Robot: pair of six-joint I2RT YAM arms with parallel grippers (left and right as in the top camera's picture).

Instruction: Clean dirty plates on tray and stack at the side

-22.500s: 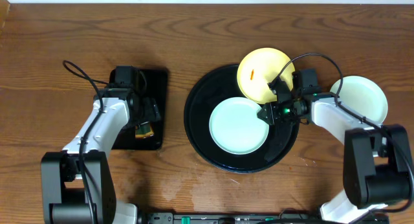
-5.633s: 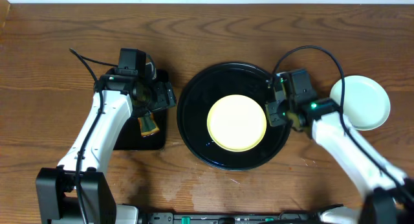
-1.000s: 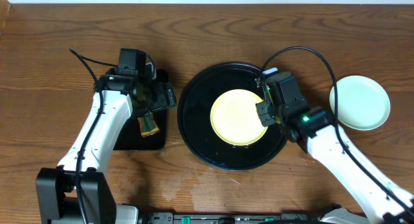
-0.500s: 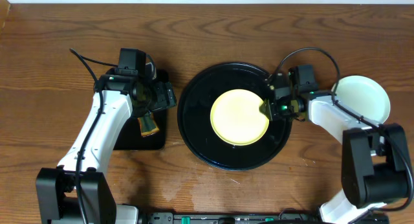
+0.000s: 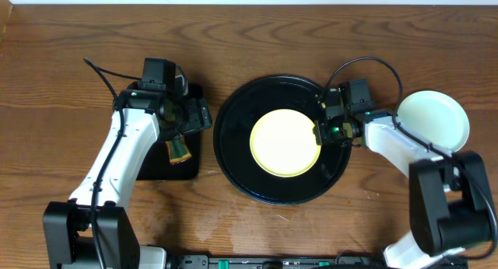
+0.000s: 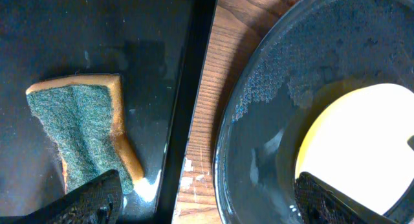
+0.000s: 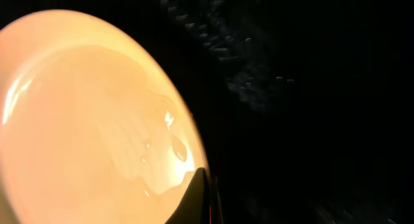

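Note:
The pale yellow plate (image 5: 285, 142) lies in the middle of the round black tray (image 5: 237, 156). It looks wet and I see no orange smear on it. My right gripper (image 5: 320, 132) is at the plate's right rim and shut on it. In the right wrist view the dark fingers (image 7: 200, 185) pinch the edge of the yellow plate (image 7: 84, 114). A mint-blue plate (image 5: 433, 123) sits on the table to the right of the tray; I cannot tell whether another lies under it. My left gripper (image 5: 189, 116) hovers open and empty over the rectangular tray.
A green and yellow sponge (image 5: 179, 149) lies on the small rectangular black tray (image 5: 152, 164) at left, and it shows in the left wrist view (image 6: 81, 136). That view also shows the left gripper (image 6: 206, 188), the round tray's wet rim (image 6: 223, 140) and the yellow plate (image 6: 362, 140).
The yellow plate has moved down to the middle of the round tray, with my right gripper staying at its rim. The left arm has risen and shifted.

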